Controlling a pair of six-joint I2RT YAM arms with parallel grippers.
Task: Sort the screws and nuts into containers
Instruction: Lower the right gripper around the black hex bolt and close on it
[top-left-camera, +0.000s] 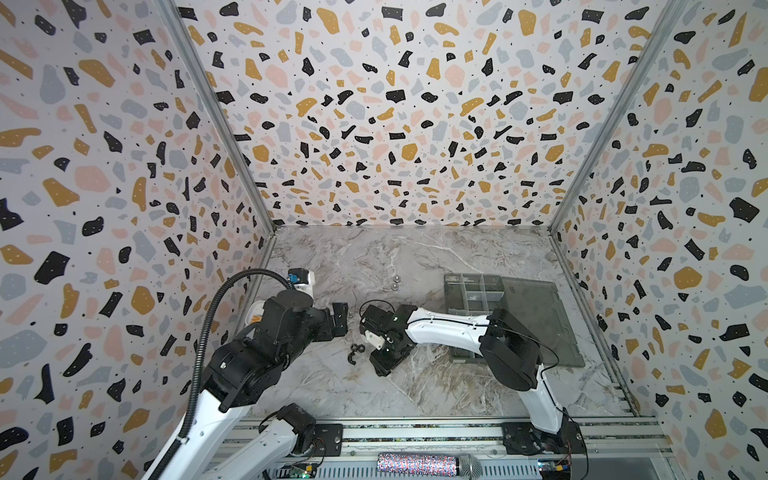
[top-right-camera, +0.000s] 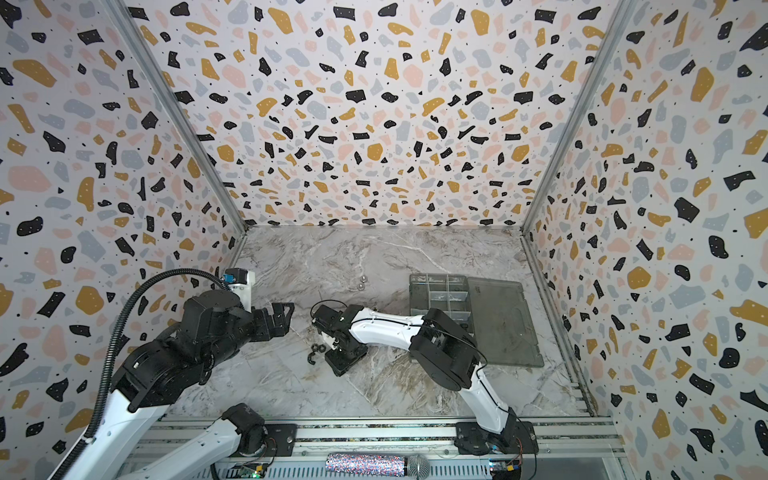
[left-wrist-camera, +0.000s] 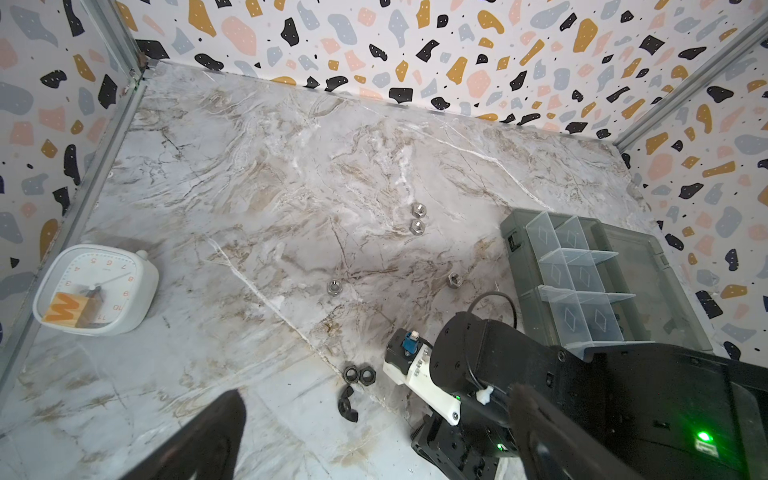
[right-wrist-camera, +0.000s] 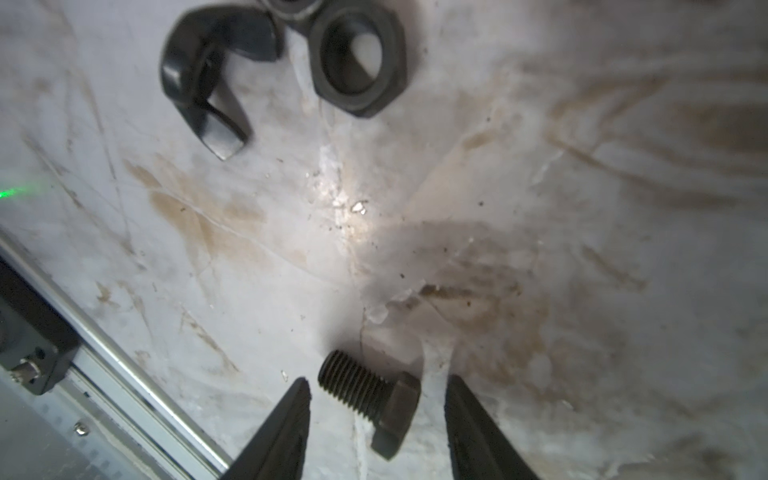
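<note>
Top views both show marble table (top-left-camera: 332, 266) boxed in by patterned walls (top-left-camera: 374, 124), with 2 arms reaching over it. Left arm (top-left-camera: 266, 345) is on the left, and right arm (top-left-camera: 449, 328) stretches from the right toward the middle. Smoky-grey organiser box (top-left-camera: 447, 299) lies on the right half of the table. Its lid (top-left-camera: 536, 320) is open and flat beside it on the wall side. Clear dividers split it into small compartments (left-wrist-camera: 582, 270), contents too dim to tell. White clock (left-wrist-camera: 124, 266) sits by the left wall, face up, with a wooden block (left-wrist-camera: 68, 311) bearing an orange letter resting on its face. The clock is clear only in the left wrist view.

Left gripper (top-left-camera: 341, 318): jaws spread wide, nothing between them, clear of all parts.

Right gripper (right-wrist-camera: 379, 386): down at the table near the middle, jaws partly spread and straddling black bolt (right-wrist-camera: 370, 401). There is a gap on each side, so fingers (right-wrist-camera: 282, 428) are not touching it and it is not grasped. The bolt lies flat on the marble, threaded end toward 1 finger and hex head toward the other. It is hidden under the gripper in both top views and well apart from the organiser box.

2 black hex nuts (left-wrist-camera: 359, 374) touch each other on the table just beside the right gripper. Black wing nut (left-wrist-camera: 348, 405) lies near them. 4 silver nuts (left-wrist-camera: 417, 226) are loose on the marble farther back, 2 close together and 2 spread out. All nuts are outside the box.
</note>
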